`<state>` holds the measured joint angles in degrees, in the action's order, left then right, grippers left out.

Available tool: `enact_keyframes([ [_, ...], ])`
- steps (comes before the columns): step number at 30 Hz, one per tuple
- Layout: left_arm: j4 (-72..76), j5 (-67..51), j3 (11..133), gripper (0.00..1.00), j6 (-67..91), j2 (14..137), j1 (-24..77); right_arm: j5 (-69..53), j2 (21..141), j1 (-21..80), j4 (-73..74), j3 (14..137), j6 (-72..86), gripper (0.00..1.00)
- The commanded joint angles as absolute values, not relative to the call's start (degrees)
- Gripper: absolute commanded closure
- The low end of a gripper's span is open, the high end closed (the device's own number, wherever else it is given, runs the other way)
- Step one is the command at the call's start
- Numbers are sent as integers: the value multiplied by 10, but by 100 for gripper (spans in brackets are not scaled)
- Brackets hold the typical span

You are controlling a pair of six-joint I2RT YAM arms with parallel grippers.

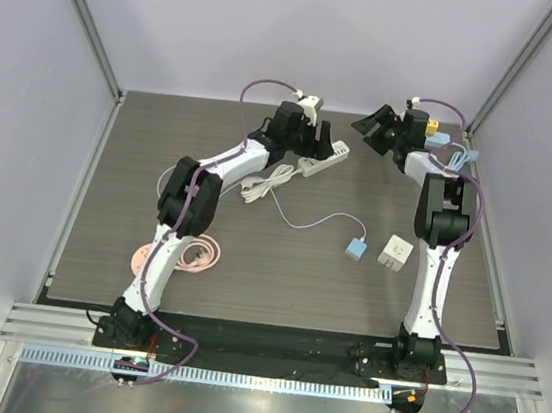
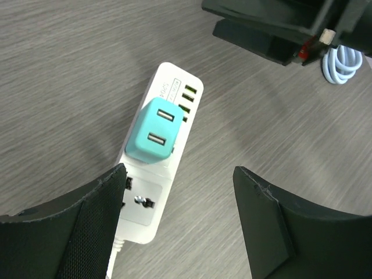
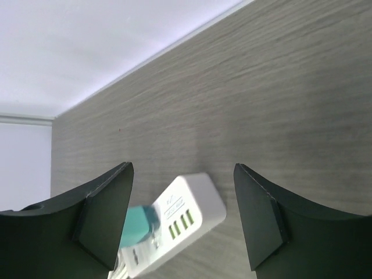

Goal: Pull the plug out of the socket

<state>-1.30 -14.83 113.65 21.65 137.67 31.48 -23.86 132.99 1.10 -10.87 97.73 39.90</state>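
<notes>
A white power strip [image 2: 152, 192] lies on the dark wood table at the back centre, also in the top view [image 1: 326, 158] and the right wrist view [image 3: 186, 224]. A teal plug adapter [image 2: 153, 132] with two USB ports sits plugged into it; it shows in the right wrist view [image 3: 138, 224] too. My left gripper [image 2: 180, 226] is open just above the strip's near end, apart from the plug. My right gripper [image 3: 183, 221] is open and empty, hovering to the right of the strip [image 1: 374, 128].
A loose teal adapter [image 1: 356, 249] on a thin white cable and a white adapter [image 1: 395, 254] lie mid-table right. A coiled white cord [image 1: 269, 181] trails from the strip. A pink coiled cable [image 1: 189, 254] lies front left. Back wall is close.
</notes>
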Motion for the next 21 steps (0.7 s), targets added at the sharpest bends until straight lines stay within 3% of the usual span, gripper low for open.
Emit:
enact_keyframes([
  [1,-22,-126,1192,25,199,1392,318,-279,1370,11,-133,1051,425,25],
  [6,-82,-118,1257,29,205,1426,318,-292,1415,13,-136,1105,427,27],
  [12,-3,-115,1137,26,205,1345,315,-281,1461,25,-88,1174,391,30],
  [16,129,-224,1060,25,291,1303,263,-279,1474,37,-84,1181,381,33],
  [20,242,-279,991,35,410,1298,214,-277,1484,49,-47,1198,367,46],
  [21,242,-290,1001,41,438,1313,207,-273,1480,50,-43,1194,363,46],
])
